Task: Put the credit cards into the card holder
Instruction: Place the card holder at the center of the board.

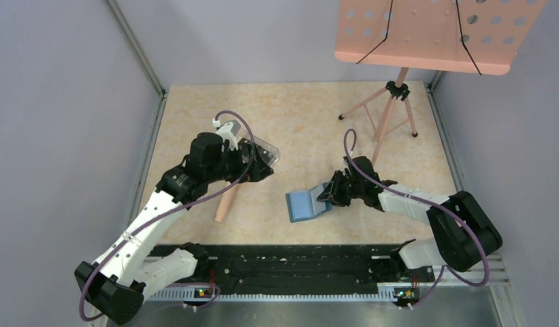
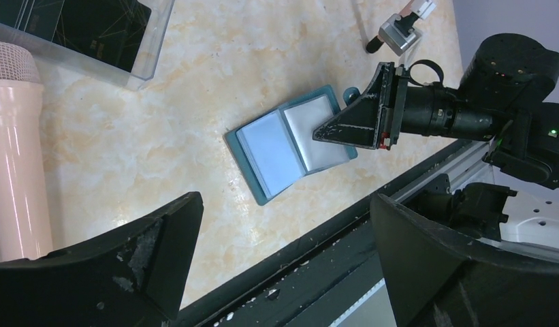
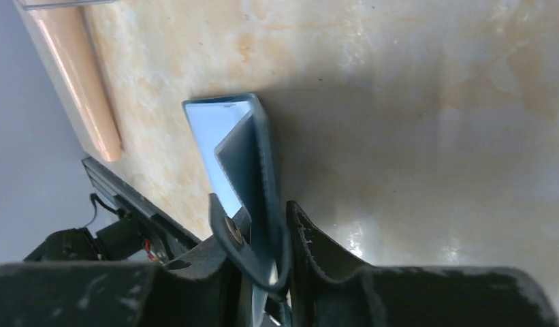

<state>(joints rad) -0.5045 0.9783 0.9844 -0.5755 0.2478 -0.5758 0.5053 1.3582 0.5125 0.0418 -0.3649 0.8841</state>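
Teal-blue and spread open just inside the tabletop's (image 1: 297, 122) near edge, right of centre: shows the card holder (image 1: 307, 204) with its long axis roughly along that edge, its right-hand flap angled up and clamped between the fingers of the right end effector (image 1: 329, 193). Places the credit cards (image 2: 92, 24) well apart, inside the clear box (image 2: 150, 51) nearer the tabletop's middle, close by the left end effector (image 1: 257, 162), jaws wide apart and holding nothing. Makes the left arm the likelier one to pick, with the open pockets lying rightward and nearward from it.
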